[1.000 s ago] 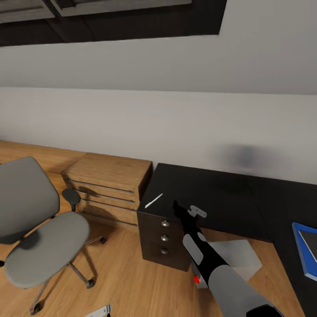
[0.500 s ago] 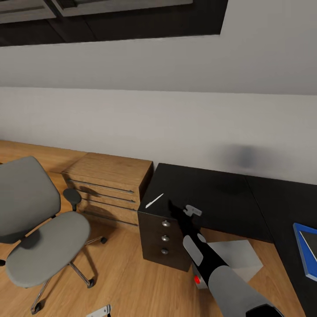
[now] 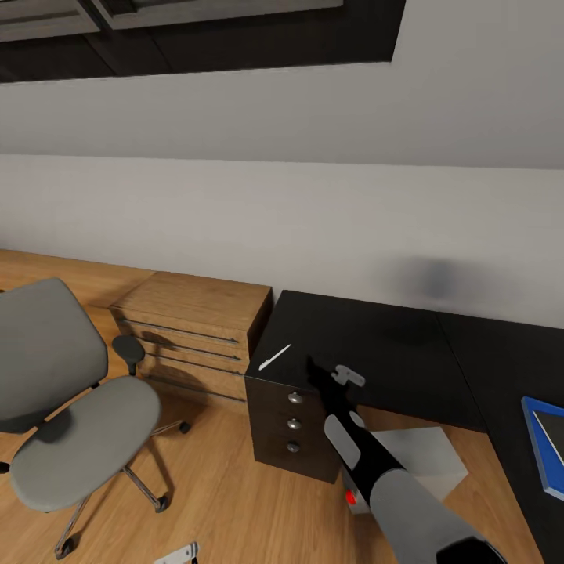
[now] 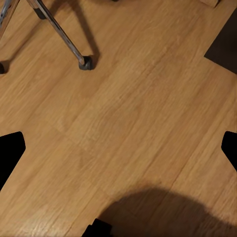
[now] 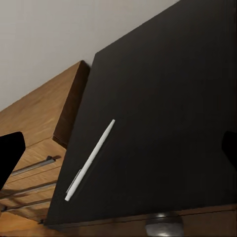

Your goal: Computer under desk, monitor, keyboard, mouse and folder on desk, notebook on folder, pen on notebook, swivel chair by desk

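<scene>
The pen, a thin white stick, lies on the desk near the left front corner, above the drawer unit. My right gripper hovers open just right of the pen at the desk's front edge. The grey swivel chair stands on the floor at left, seat bare. The blue folder lies at the desk's right end with a grey sheet on it, cut by the frame. The computer stands under the desk. My left gripper hangs open over the floor. Monitor, keyboard and mouse are out of view.
A light wooden dresser stands against the wall, touching the desk's left side. The chair's chrome legs and a caster are near my left gripper. Wooden floor lies between chair and drawer unit.
My right gripper has wavered slightly sideways by the desk's front edge and sits almost where it was. The pen, chair and folder have not moved.
</scene>
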Tool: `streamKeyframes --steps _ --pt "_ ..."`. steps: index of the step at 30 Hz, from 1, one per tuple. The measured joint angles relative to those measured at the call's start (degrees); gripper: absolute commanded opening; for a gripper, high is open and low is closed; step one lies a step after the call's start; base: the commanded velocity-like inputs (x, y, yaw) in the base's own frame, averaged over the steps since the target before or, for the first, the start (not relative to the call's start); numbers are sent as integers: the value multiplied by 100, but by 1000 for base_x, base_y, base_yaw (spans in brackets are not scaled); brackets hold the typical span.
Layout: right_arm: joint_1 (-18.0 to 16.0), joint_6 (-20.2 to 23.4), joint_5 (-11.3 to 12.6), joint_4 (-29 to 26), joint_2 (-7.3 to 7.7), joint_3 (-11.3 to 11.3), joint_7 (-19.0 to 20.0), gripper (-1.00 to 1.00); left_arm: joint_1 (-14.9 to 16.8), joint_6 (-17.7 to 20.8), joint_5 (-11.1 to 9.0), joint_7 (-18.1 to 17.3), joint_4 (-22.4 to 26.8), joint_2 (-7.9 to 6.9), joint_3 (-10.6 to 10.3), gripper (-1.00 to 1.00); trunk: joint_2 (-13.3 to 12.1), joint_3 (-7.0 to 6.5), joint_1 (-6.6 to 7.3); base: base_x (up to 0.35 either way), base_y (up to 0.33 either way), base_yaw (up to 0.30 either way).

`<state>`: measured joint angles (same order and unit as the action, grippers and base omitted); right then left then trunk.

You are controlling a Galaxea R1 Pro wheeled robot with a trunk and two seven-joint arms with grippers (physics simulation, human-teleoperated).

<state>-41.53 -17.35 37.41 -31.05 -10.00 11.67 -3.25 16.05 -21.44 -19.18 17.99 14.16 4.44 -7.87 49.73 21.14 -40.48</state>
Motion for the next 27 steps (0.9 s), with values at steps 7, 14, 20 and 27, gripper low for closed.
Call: streamKeyframes --steps 7,14,20,27 --pt "-215 255 -58 -13 0 28 -593 100 0 5 -2 -14 21 42 -24 100 0 0 0 0 0 0" --pt "-335 1397 -735 -20 0 495 -1375 100 1 99 -7 -20 363 119 -44 100 0 0 0 0 0 0" --pt "-362 2168 -1427 -20 0 917 -2290 100 0 1056 19 12 1412 132 -27 100 0 0 0 0 0 0" --pt "-368 2580 -1434 -23 0 1037 -2631 100 3 3848 -40 19 3718 111 101 100 0 -2 0 0 0 0"
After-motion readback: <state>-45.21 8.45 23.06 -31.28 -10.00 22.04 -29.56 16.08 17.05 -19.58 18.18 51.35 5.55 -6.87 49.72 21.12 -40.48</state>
